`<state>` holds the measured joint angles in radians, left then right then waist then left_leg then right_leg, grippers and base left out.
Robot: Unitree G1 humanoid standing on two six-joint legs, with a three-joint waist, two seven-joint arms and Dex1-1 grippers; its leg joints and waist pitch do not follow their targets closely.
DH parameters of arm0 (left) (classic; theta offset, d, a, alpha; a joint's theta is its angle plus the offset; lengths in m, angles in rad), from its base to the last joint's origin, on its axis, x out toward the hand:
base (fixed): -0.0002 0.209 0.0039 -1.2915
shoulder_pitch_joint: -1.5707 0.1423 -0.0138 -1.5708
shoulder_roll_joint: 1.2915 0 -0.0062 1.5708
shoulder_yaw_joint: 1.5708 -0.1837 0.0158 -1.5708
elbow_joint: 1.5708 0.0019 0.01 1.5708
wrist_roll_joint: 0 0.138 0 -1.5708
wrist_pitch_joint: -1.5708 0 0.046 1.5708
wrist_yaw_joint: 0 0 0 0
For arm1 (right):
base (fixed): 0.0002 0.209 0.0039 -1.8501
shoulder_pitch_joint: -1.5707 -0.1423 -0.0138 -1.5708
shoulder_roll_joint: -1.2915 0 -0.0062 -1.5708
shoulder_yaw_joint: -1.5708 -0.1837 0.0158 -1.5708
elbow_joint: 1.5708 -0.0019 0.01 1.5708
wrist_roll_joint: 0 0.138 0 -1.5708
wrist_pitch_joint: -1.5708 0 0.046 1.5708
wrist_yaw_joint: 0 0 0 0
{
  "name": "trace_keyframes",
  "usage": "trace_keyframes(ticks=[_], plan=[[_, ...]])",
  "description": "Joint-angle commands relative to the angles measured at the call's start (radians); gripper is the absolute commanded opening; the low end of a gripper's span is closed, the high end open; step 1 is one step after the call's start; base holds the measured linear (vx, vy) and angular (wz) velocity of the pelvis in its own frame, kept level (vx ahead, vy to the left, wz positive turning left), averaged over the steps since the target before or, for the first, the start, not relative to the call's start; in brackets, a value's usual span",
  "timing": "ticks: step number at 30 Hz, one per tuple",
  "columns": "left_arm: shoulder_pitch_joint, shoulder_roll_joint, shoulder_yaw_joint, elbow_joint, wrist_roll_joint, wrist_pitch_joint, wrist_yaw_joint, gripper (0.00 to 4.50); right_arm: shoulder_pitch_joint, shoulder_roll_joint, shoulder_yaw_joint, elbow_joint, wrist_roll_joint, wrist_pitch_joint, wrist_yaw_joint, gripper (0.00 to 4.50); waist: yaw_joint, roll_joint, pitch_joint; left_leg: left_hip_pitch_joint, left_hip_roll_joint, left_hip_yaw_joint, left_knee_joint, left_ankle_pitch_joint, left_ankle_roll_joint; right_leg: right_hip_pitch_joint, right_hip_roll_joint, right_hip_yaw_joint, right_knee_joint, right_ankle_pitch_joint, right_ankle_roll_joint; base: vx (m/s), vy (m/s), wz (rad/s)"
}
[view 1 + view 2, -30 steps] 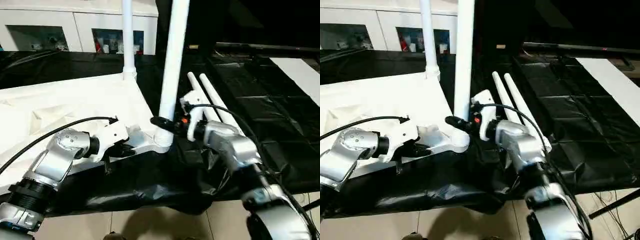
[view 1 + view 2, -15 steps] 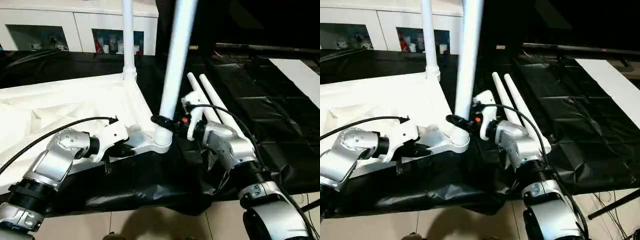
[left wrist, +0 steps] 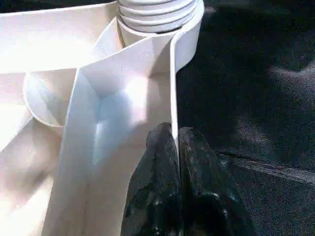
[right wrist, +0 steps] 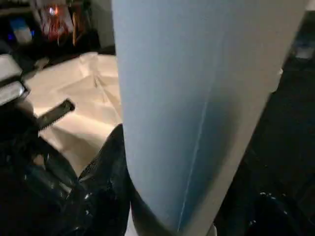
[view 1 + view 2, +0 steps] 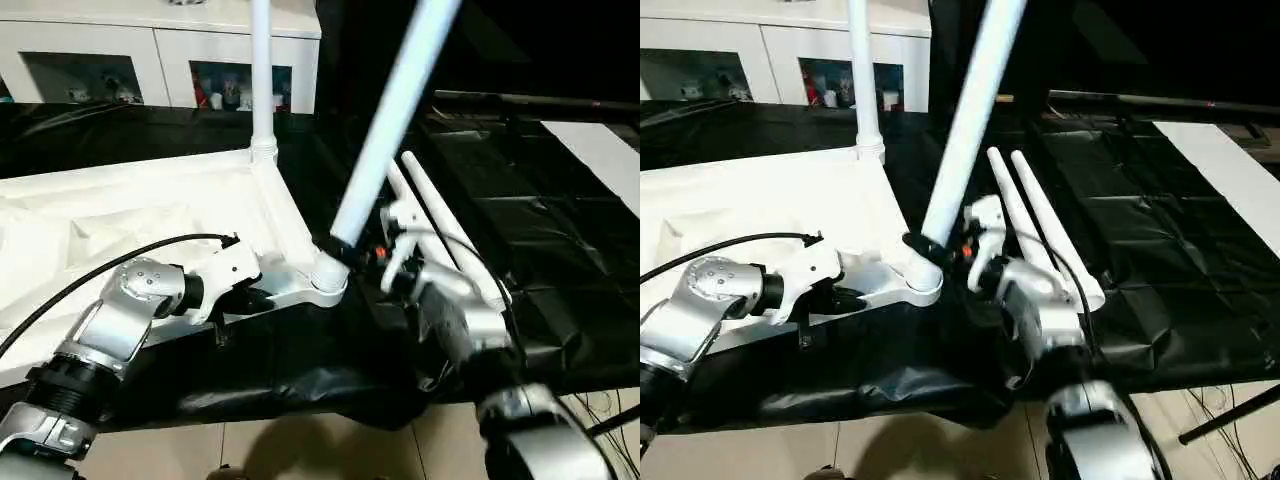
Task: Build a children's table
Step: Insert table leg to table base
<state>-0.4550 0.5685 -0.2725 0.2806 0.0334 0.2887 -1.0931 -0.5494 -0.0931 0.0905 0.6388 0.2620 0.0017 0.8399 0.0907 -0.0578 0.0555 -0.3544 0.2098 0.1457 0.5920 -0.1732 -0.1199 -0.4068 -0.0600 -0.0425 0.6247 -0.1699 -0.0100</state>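
Note:
The children's table lies upside down: its white tabletop [image 5: 130,215] rests ribbed side up on black cloth. One white leg [image 5: 262,80] stands upright in the far corner socket. A second leg [image 5: 385,140] sits in the near corner socket [image 5: 328,277] and leans hard to the right. My right gripper [image 5: 342,248] is shut on this leg just above the socket, and a black finger [image 4: 106,167] hugs the tube. My left gripper [image 5: 258,297] is shut on the tabletop's thin rim [image 3: 173,88] beside that corner. Two loose legs [image 5: 445,225] lie side by side behind my right arm.
Black cloth [image 5: 540,240] covers the work surface, its front edge hanging over pale floor tiles [image 5: 300,450]. A white glass-door cabinet [image 5: 150,60] stands at the back left. A white sheet [image 5: 600,150] lies at the far right. A black cable [image 5: 120,262] runs along my left forearm.
The leg in my right gripper has tipped from nearly upright to leaning right, its base still at the near corner socket. My right forearm shifted with it. The left gripper has stayed on the rim.

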Motion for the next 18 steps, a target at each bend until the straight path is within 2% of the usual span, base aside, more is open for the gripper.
trace_keyframes(ticks=[1,2,3,4,5,6,8,10,14,16,18], plan=[[-0.023,-0.010,-0.003,-0.015,-0.002,-0.017,0.019,0.00,0.046,-0.017,0.055,0.044,-0.055,0.035,0.032,1.84,-0.012,0.015,-0.061,0.006,0.011,0.012,-0.081,-0.315,-0.007,0.039,-0.059,0.036,-0.083,-0.355,-0.166,0.000,0.000,0.00],[-0.023,-0.010,-0.003,-0.017,-0.002,-0.015,0.019,0.00,0.046,-0.017,0.056,0.044,-0.055,0.036,0.035,1.84,-0.011,0.017,-0.061,0.006,0.011,0.011,-0.081,-0.316,-0.007,0.038,-0.058,0.036,-0.082,-0.352,-0.167,0.000,0.000,0.00],[-0.019,-0.006,-0.005,-0.024,-0.002,-0.013,0.015,0.00,0.042,-0.019,0.062,0.050,-0.057,0.042,0.040,1.84,-0.012,0.011,-0.061,0.006,0.012,0.012,-0.082,-0.318,-0.005,0.038,-0.058,0.036,-0.083,-0.354,-0.167,0.000,0.000,0.00],[-0.019,-0.006,-0.005,-0.024,-0.002,-0.013,0.015,0.00,0.042,-0.019,0.062,0.050,-0.057,0.042,0.040,1.84,-0.011,0.015,-0.061,0.006,0.012,0.011,-0.082,-0.316,-0.004,0.038,-0.059,0.036,-0.081,-0.351,-0.168,0.000,0.000,0.00],[-0.016,-0.003,-0.005,-0.030,-0.002,-0.012,0.012,0.00,0.036,-0.018,0.065,0.058,-0.057,0.047,0.045,1.84,-0.012,0.008,-0.061,0.004,0.012,0.012,-0.082,-0.315,-0.002,0.039,-0.059,0.036,-0.082,-0.350,-0.168,0.000,0.000,0.00],[-0.013,0.001,-0.008,-0.039,-0.003,-0.014,0.002,0.00,0.024,-0.016,0.070,0.072,-0.061,0.056,0.053,1.84,-0.011,0.010,-0.061,0.004,0.012,0.011,-0.082,-0.312,-0.002,0.039,-0.059,0.036,-0.081,-0.351,-0.168,0.000,0.000,0.00],[-0.009,0.011,-0.017,-0.058,-0.009,-0.023,-0.029,0.00,-0.015,-0.015,0.090,0.116,-0.073,0.090,0.090,1.84,-0.013,0.002,-0.062,0.001,0.012,0.010,-0.083,-0.308,0.001,0.040,-0.061,0.036,-0.079,-0.364,-0.167,0.000,0.000,0.00],[-0.008,0.015,-0.019,-0.064,-0.014,-0.026,-0.043,0.00,-0.030,-0.015,0.100,0.134,-0.081,0.097,0.103,1.84,-0.014,0.005,-0.061,0.004,0.013,0.010,-0.084,-0.313,-0.002,0.037,-0.061,0.037,-0.082,-0.365,-0.165,0.000,0.000,0.00],[-0.009,0.024,-0.022,-0.070,-0.012,-0.028,-0.052,0.00,-0.063,-0.019,0.122,0.175,-0.105,0.110,0.136,1.84,-0.015,0.000,-0.064,0.005,0.013,0.011,-0.085,-0.317,-0.009,0.037,-0.059,0.036,-0.077,-0.319,-0.174,0.000,0.000,0.00],[-0.006,0.029,-0.023,-0.074,-0.010,-0.031,-0.056,0.00,-0.081,-0.023,0.135,0.198,-0.121,0.109,0.151,1.84,-0.016,-0.005,-0.065,0.006,0.013,0.011,-0.085,-0.319,-0.009,0.038,-0.059,0.036,-0.077,-0.320,-0.174,0.000,0.000,0.00],[-0.005,0.031,-0.023,-0.076,-0.010,-0.033,-0.057,0.00,-0.089,-0.028,0.141,0.208,-0.129,0.106,0.168,1.84,-0.016,-0.005,-0.063,0.006,0.013,0.010,-0.085,-0.332,-0.011,0.037,-0.061,0.036,-0.079,-0.348,-0.168,0.000,0.000,0.00]])
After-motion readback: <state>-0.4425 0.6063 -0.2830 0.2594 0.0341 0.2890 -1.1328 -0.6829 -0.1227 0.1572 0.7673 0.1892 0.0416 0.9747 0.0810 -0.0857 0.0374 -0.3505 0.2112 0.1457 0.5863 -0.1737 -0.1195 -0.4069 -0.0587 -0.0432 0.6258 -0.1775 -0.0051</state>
